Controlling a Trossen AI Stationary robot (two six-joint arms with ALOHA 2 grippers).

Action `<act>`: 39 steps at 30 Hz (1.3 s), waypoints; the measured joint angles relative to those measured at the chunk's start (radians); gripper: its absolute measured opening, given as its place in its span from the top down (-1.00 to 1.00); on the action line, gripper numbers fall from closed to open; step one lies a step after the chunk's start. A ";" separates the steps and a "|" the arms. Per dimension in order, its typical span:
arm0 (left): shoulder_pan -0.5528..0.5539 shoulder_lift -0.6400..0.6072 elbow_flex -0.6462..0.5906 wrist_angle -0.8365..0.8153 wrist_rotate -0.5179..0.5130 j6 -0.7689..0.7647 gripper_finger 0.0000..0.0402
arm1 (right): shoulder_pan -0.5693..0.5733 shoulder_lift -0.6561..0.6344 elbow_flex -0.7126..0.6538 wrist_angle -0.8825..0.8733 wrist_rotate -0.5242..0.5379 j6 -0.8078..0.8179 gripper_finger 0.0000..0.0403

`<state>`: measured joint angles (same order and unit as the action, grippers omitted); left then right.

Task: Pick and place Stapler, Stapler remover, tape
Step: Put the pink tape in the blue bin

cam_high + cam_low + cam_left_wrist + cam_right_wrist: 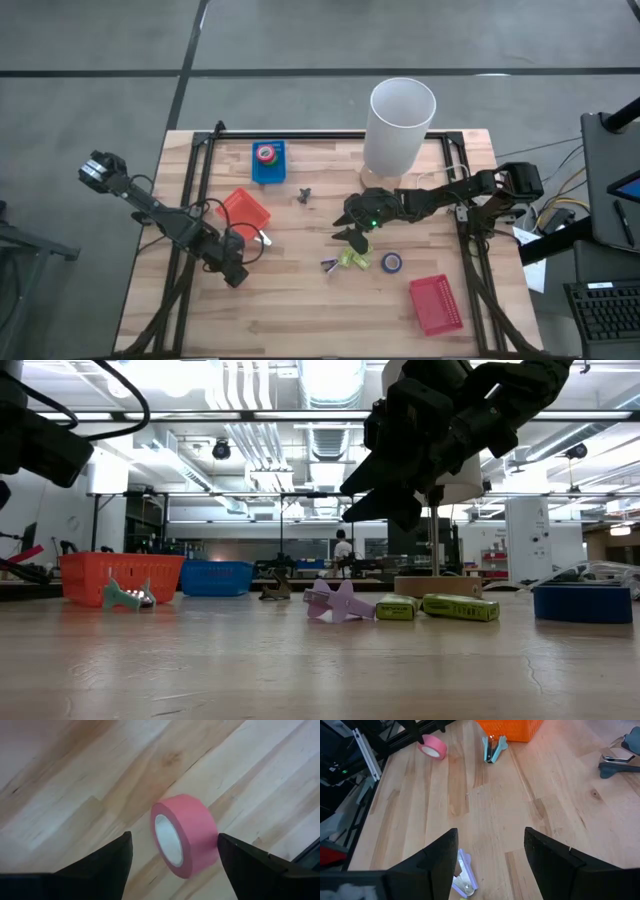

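Two grippers hover with fingers apart: the left gripper [172, 857] straddles the upright pink tape [184, 835] on the counter [300, 300], ready to grasp; closing comes next. The right gripper [490, 852] hangs above the purple stapler remover [464, 881].

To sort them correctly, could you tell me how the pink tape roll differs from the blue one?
Pose: the pink tape seems to stand on its edge, hole facing sideways; the blue tape lies flat, hole up. Place: the pink tape sits between the open fingers of the left gripper; the blue tape lies free, no gripper around it. Both are small rings resting on the table.
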<state>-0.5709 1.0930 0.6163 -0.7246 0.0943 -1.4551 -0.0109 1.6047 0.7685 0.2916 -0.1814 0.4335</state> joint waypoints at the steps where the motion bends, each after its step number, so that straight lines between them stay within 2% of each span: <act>1: 0.000 0.003 0.000 0.001 -0.004 0.008 -0.43 | 0.000 0.000 0.000 0.000 0.000 0.000 -0.09; 9: -0.001 0.034 -0.003 0.009 -0.005 0.028 -0.43 | 0.000 0.000 0.000 0.000 0.000 0.000 -0.09; 20: -0.002 0.097 -0.017 0.058 0.059 0.003 -0.36 | 0.000 0.000 -0.004 0.000 0.001 0.000 -0.09; 28: -0.002 0.150 0.028 0.081 0.071 0.092 -0.26 | 0.000 0.000 -0.006 0.000 0.006 -0.008 -0.09; 32: -0.002 0.152 0.052 0.079 0.061 0.121 -0.24 | 0.000 0.000 -0.006 0.000 0.007 -0.008 -0.09; 39: -0.005 0.171 0.111 0.119 -0.013 0.219 -0.24 | 0.000 0.000 -0.006 0.000 0.009 -0.008 -0.09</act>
<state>-0.5763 1.2645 0.7270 -0.6058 0.0810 -1.2366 -0.0106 1.6043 0.7624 0.2916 -0.1722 0.4259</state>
